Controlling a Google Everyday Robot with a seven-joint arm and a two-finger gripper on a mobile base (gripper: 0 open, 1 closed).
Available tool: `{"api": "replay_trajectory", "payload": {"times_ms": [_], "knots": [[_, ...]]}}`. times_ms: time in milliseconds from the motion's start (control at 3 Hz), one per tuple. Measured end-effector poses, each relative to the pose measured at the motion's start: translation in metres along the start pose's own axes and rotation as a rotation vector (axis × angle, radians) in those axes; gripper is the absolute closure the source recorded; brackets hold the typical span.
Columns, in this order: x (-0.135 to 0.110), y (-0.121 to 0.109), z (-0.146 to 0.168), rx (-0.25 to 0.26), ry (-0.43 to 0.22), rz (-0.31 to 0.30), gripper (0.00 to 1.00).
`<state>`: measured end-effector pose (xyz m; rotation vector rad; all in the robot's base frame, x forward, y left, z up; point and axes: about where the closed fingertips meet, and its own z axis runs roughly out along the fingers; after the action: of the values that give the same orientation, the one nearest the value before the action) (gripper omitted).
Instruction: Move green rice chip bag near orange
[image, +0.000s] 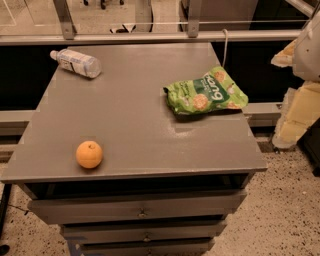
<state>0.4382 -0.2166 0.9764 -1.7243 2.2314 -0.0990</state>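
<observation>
The green rice chip bag (206, 92) lies flat on the right side of the grey cabinet top (135, 110), near its right edge. The orange (89, 154) sits near the front left corner, well apart from the bag. My gripper (299, 95) is a white and cream shape at the right edge of the view. It is off the cabinet to the right of the bag and touches nothing.
A clear plastic bottle (76, 62) lies on its side at the back left corner. A metal rail (150, 36) and a glass partition run behind the cabinet. Drawers (140, 212) are below the front edge, with speckled floor (285, 215) to the right.
</observation>
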Motion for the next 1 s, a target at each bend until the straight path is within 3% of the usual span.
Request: {"api": "replay_trajectory", "payload": {"times_ms": [333,667,1000], "knots": [[0.000,0.000,0.000,0.000,0.000,0.000,0.00],[-0.001,-0.010,0.019,0.007,-0.025,-0.001,0.00],[-0.008,-0.039,0.049,0.005,-0.100,-0.025,0.00]]}}
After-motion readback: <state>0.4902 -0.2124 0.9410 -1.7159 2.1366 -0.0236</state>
